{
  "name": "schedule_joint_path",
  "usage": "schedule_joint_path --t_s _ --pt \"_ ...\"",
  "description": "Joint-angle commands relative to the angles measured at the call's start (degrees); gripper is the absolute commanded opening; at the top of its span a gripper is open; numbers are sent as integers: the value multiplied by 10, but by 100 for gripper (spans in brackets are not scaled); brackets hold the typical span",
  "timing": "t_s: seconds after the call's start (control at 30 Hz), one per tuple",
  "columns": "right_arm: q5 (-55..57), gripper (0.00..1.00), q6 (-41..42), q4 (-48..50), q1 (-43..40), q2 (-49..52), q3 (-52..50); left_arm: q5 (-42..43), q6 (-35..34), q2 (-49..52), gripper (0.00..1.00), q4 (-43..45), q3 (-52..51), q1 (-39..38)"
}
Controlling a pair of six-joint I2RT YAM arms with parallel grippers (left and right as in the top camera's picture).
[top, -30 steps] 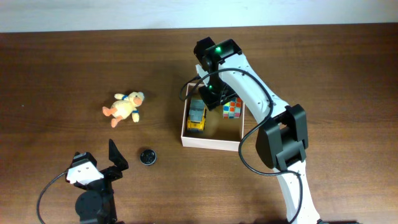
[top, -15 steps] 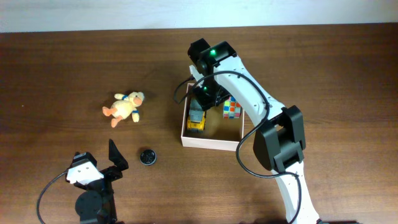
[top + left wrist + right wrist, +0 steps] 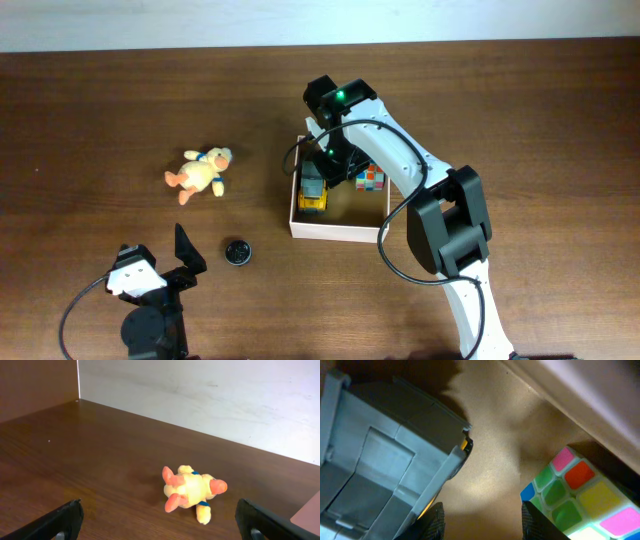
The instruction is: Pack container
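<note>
We count one box [image 3: 336, 229], one toy truck [image 3: 315, 190], one colour cube [image 3: 372, 180], one plush duck [image 3: 197, 172], one small black round piece [image 3: 237, 252] and two hands.

The box sits on the bench [image 3: 100, 110] right of centre, with the truck along its left wall and the cube toward its far right corner. The right hand [image 3: 336, 160] reaches down into the far part of the box, over the tan floor between the truck and the cube. In its wrist view its fingers [image 3: 434, 521] stand apart with nothing between them, the grey truck body to one side and the cube to the other.

The left hand [image 3: 160, 522] is spread wide and empty at the near left edge of the bench, well apart from the box. The duck lies on the bench in front of it, and the black piece is just beside it.
</note>
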Motion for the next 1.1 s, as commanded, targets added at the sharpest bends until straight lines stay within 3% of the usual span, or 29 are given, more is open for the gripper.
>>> schedule_joint_path --t_s 0.0,0.73,1.07 --pt "-6 45 -7 0 2 -2 -9 4 9 -5 99 2 -4 -3" --pt "-21 44 -24 38 1 -2 -7 4 9 -5 99 2 -4 -3" --pt "-21 45 -24 34 -22 -2 55 4 9 -5 99 2 -4 -3"
